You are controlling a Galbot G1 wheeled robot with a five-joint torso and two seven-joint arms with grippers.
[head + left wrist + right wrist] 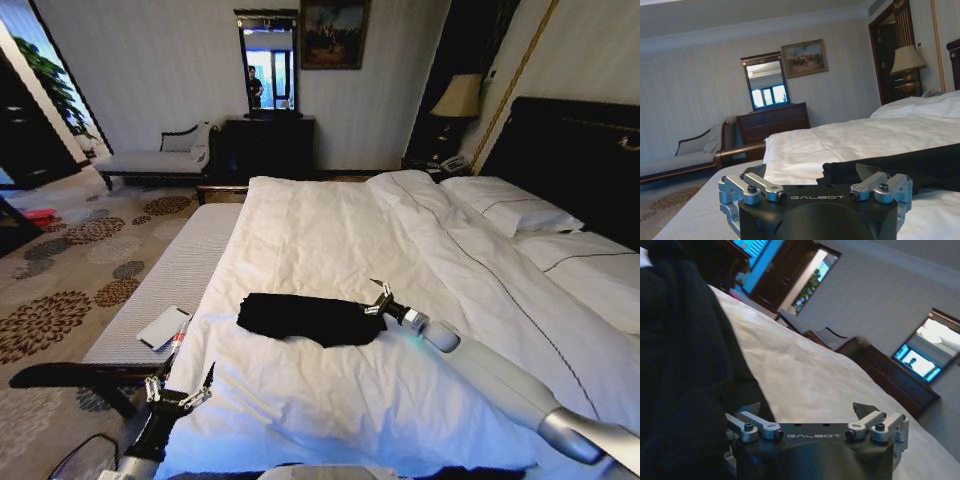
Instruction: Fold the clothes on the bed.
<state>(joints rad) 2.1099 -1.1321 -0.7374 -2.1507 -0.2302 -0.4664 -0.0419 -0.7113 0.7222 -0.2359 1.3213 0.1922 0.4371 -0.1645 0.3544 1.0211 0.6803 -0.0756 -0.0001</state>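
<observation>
The clothes (pixel 305 318) are lying as a compact black bundle near the foot of the bed (pixel 340 240), on the white duvet, apparently already doubled over at least once. The right gripper (pixel 379 299) is sitting at the bundle's right-hand end with its jaws spread wide and nothing between them; in the right wrist view the black fabric (pixel 685 370) is lying close against one side of the gripper (pixel 815 412). The left gripper (pixel 180 390) is hovering off the bed's near left corner, jaws also wide and empty, well apart from the garment, beside the grey bench (pixel 170 280).

Judgement: a fold or a release at the right end is in hand. To do it well, the right gripper should be pinching all layers at the edge, lifting only slightly and laying the end squarely over the middle. Risk: catching the duvet underneath.
</observation>
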